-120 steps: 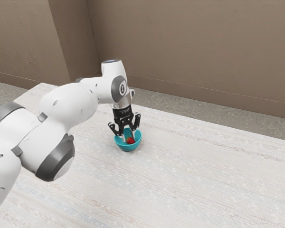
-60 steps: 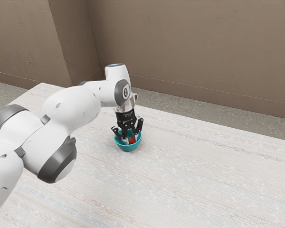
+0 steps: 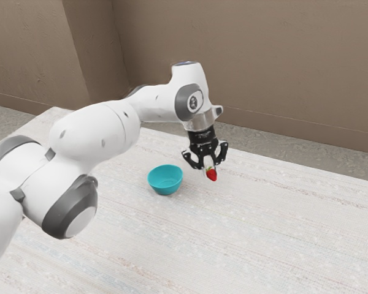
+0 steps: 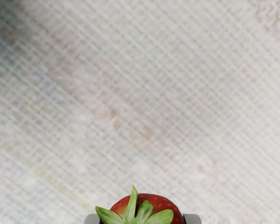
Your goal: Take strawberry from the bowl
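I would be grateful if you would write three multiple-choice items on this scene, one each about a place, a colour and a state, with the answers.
1. Where is the strawberry?
A) In the bowl
B) Under the bowl
C) Between the jaws, outside the bowl

2. What colour is the bowl?
A) Teal
B) Yellow
C) Black

3. What is the bowl's state?
A) Upside down
B) Upright and empty
C) Tipped on its side

Answers:
1: C, as the wrist view shows the jaws against both its sides, and the exterior view shows it to the bowl's right.
2: A, as its wall is blue-green in the exterior view.
3: B, as its opening faces up and its inside is bare.
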Controlling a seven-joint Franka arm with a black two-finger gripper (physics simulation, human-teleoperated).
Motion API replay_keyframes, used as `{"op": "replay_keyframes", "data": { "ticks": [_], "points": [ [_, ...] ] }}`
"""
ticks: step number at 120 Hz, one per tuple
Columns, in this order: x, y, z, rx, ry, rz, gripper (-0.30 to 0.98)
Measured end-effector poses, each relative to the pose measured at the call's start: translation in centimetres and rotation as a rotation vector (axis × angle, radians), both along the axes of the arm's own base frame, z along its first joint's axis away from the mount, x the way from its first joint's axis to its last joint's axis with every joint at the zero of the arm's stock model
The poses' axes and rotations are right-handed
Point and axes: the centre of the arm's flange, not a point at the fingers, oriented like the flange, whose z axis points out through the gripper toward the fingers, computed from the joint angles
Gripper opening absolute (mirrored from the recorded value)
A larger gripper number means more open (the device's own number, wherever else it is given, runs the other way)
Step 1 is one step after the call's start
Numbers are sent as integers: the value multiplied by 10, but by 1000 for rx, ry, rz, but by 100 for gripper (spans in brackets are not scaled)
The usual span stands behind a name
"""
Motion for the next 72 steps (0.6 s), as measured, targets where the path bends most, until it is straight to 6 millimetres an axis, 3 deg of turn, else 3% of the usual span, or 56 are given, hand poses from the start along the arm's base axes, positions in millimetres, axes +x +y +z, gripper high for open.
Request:
{"op": "replay_keyframes", "data": {
  "ticks": [10, 23, 38, 51, 55, 60, 67, 72],
  "points": [
    [-7, -27, -29, 7, 47, -55, 13],
    [-7, -31, -68, 38, 91, -77, 13],
    [1, -31, -84, 49, 86, -91, 15],
    [3, -31, -89, 47, 85, -95, 33],
    [4, -30, -79, 42, 74, -95, 38],
    [5, -31, -50, 32, 46, -98, 44],
    [-8, -43, 19, -6, 6, -131, 50],
    [-41, -52, 81, -45, -2, -181, 53]
  ]
}}
